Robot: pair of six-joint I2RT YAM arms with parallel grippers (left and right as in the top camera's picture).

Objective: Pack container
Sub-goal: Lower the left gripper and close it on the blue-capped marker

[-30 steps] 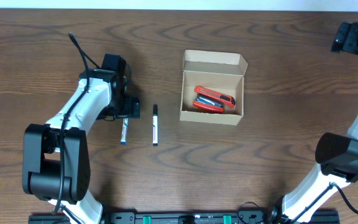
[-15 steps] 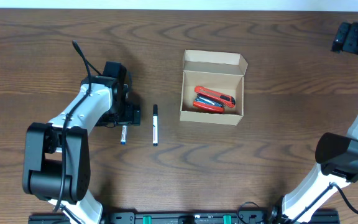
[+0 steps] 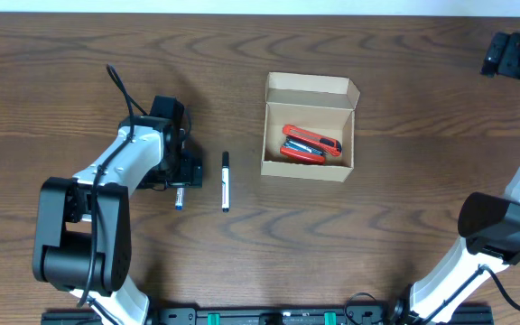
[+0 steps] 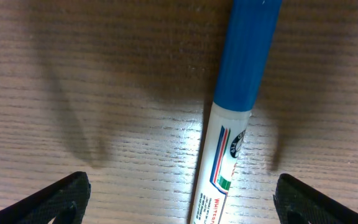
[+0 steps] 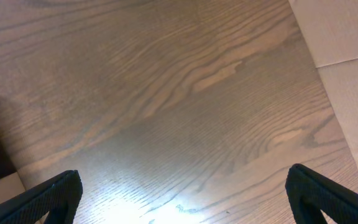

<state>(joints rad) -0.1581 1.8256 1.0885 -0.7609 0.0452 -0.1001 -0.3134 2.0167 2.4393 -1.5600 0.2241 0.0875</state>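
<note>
Tan cardboard container sits open mid-table, well off to the right of the left gripper; red items lie inside; blue-capped marker runs between the spread left fingers, unpinched, long axis square to the closing line; left arm far nearer; right gripper spread too, over bare table; marker's lower end cut off in wrist view; black marker just beside.

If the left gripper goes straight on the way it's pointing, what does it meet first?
Probably the blue-capped marker, lying on the table between the open fingers of the left gripper; depth is unclear.
</note>
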